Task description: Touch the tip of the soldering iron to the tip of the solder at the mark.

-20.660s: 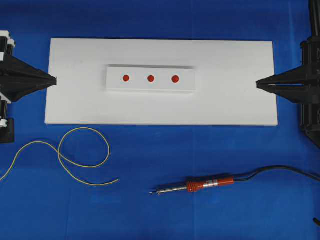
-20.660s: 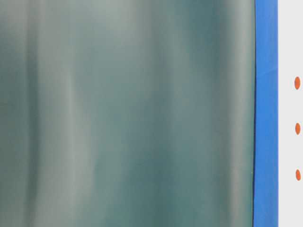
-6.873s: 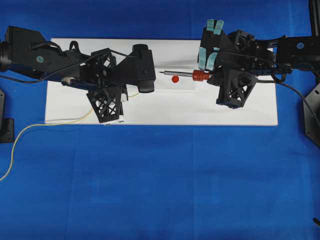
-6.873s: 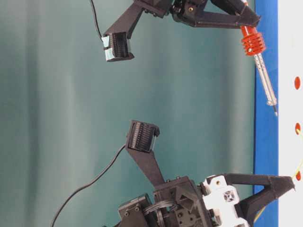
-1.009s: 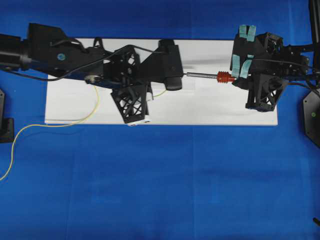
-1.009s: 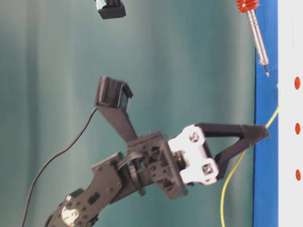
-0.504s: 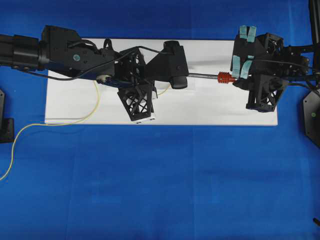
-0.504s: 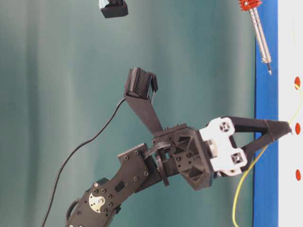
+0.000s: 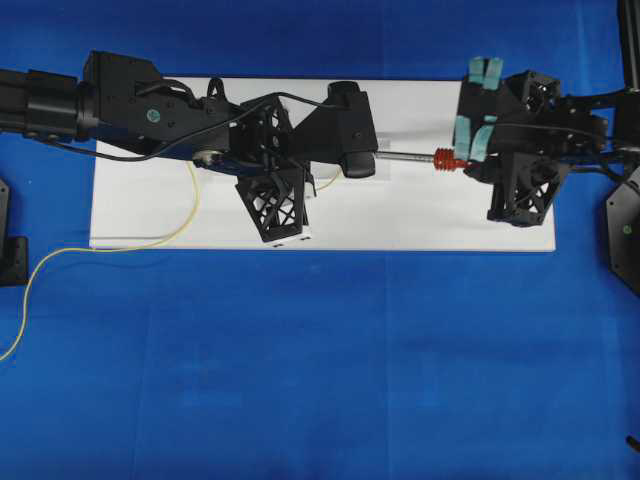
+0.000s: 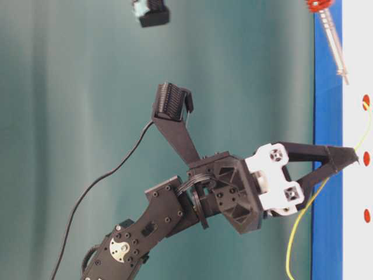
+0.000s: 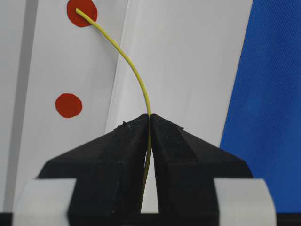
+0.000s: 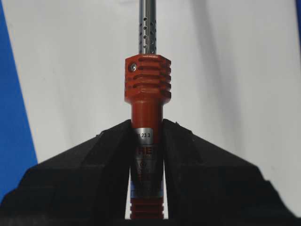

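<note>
Blue cloth (image 9: pixel 320 370) lies bare in front of the white board (image 9: pixel 420 225), whose near edge runs just below both arms. The left gripper (image 11: pixel 149 117) is clamped on the solder (image 11: pixel 134 70), whose tip rests on the far red mark (image 11: pixel 82 12). The right gripper (image 12: pixel 148 129) pinches the iron (image 12: pixel 146 89) by its handle, shaft pointing left over the board.

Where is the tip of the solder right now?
In the left wrist view, the solder arcs up from the left hand and its tip rests on the upper red mark.
</note>
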